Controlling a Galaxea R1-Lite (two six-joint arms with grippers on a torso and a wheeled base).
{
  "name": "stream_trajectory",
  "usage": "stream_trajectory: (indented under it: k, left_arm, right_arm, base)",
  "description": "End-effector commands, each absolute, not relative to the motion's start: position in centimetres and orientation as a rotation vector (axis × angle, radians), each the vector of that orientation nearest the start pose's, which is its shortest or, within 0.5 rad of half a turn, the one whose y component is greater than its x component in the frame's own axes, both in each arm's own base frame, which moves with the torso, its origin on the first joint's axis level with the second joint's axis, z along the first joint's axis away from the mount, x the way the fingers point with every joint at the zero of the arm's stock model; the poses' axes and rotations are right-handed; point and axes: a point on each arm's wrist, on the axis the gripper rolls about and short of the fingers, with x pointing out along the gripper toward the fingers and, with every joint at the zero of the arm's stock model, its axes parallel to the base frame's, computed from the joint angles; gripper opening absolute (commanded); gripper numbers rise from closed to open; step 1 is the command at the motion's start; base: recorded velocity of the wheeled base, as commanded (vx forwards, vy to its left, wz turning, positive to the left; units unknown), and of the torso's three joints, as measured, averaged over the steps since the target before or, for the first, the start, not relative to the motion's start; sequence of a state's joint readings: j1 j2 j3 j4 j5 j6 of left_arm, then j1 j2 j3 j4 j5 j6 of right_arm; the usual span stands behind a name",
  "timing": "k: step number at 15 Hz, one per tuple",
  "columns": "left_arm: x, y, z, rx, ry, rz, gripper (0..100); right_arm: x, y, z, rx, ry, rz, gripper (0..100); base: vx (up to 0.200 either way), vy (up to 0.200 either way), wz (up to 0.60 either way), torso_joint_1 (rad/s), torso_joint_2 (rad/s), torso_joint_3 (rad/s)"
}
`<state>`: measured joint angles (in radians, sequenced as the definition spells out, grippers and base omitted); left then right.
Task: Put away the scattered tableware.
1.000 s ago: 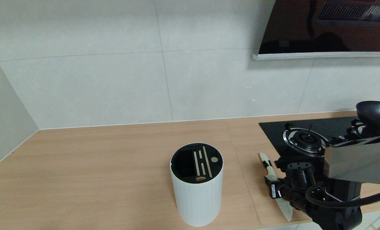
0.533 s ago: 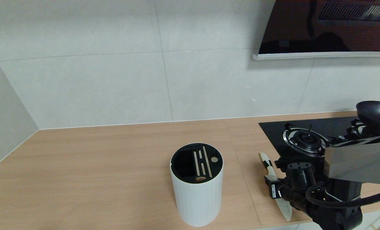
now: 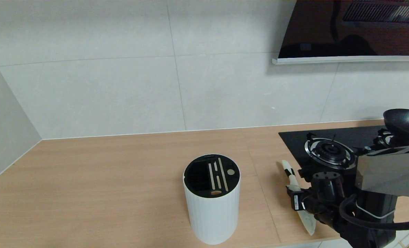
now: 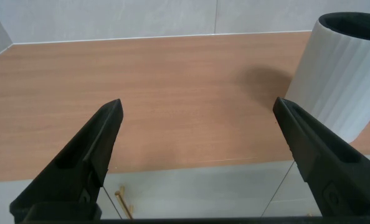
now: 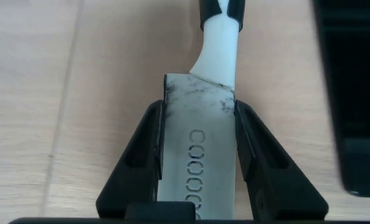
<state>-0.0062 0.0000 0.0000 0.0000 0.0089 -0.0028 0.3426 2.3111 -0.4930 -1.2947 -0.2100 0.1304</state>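
A black pan [image 3: 404,120] stands on the gas hob [image 3: 294,141], range hood [image 3: 328,31] above.

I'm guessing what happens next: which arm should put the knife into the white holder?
Right. The right pincer grips the knife by its blade, so it can carry it over. The left pincer is open and empty near the holder, away from the knife.

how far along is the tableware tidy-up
Done: nothing yet; no handle sticks out of the white ribbed cylindrical holder. In hand: the right gripper is shut on the marbled blade of the cream-handled knife beside the black hob. To do: slot it into the holder, near which the left gripper hangs open.
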Motion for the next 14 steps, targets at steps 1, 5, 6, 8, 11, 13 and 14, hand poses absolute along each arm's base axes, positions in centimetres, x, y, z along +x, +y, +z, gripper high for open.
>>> stream_trajectory:
  k: [1, 5, 6, 8, 11, 13, 14]
  left_arm:
    - [-2.3, 0.0, 7.5, -0.003, 0.000, 0.003, 100]
    - [-2.3, 0.0, 7.5, -0.003, 0.000, 0.003, 100]
    - [-2.3, 0.0, 7.5, -0.003, 0.000, 0.003, 100]
    - [-2.3, 0.0, 7.5, -0.003, 0.000, 0.003, 100]
    - [-2.3, 0.0, 7.5, -0.003, 0.000, 0.003, 100]
    - [-2.3, 0.0, 7.5, 0.000, 0.000, 0.003, 100]
    - [-2.3, 0.0, 7.6, 0.000, -0.002, 0.003, 100]
  right_arm:
    - [30.0, 10.2, 1.0, 0.005, 0.440, 0.103, 0]
    - [28.8, 10.5, 4.4, 0.033, 0.355, 0.128, 0]
    - [28.3, 10.8, 5.1, 0.049, 0.341, 0.145, 0]
    - [27.6, 11.0, 6.0, 0.063, 0.320, 0.168, 0]
    - [26.0, 10.8, 8.2, 0.085, 0.272, 0.246, 0]
    - [25.4, 11.0, 9.4, 0.086, 0.236, 0.277, 0]
    - [24.9, 11.3, 10.0, 0.090, 0.218, 0.297, 0]
  base:
    - [0.000, 0.000, 0.00, 0.000, 0.00, 0.000]
    - [0.000, 0.000, 0.00, 0.000, 0.00, 0.000]
    - [0.000, 0.000, 0.00, 0.000, 0.00, 0.000]
    - [0.000, 0.000, 0.00, 0.000, 0.00, 0.000]
    - [0.000, 0.000, 0.00, 0.000, 0.00, 0.000]
    - [0.000, 0.000, 0.00, 0.000, 0.00, 0.000]
    - [0.000, 0.000, 0.00, 0.000, 0.00, 0.000]
